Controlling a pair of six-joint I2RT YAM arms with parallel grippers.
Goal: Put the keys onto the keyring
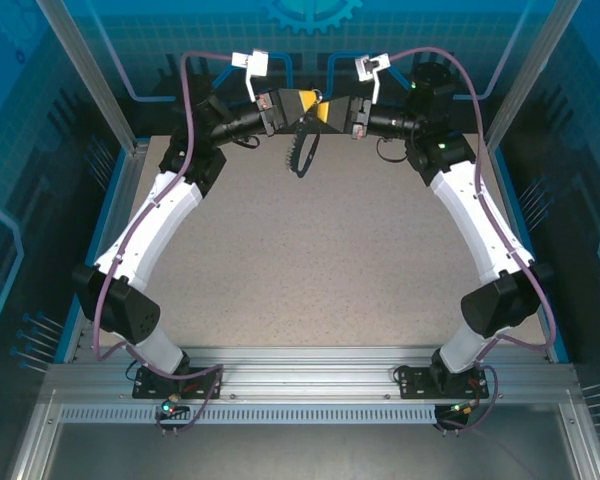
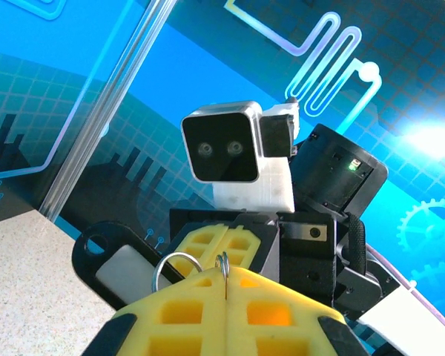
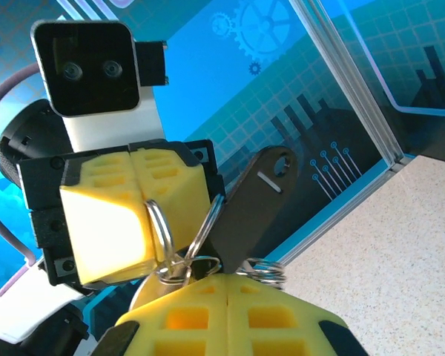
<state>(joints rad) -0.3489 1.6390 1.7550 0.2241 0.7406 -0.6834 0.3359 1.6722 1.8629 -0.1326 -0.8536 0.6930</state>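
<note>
Left gripper (image 2: 226, 282) is clamping, jaws shut, a silver metal ring (image 3: 165, 230) of the dark grey strap-loop keyring (image 1: 302, 150); right gripper (image 3: 228, 288) is pinching the small black-plastic-headed key (image 3: 256, 200) beside it, mid-air. Threading prob. unfinished; can't confirm.

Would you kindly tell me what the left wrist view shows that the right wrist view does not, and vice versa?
Left wrist view: a green light lit on the right arm, and one silver ring of the keyring pinched in the seam of the left gripper's shut jaws.
Right wrist view: a small silvery ring cluster beside the right gripper, and a white slot mark on the black key head.
Both: the two yellow-fingered grippers tip to tip, the opposite wrist camera, the key head's hole, silver rings and speckled table.
</note>
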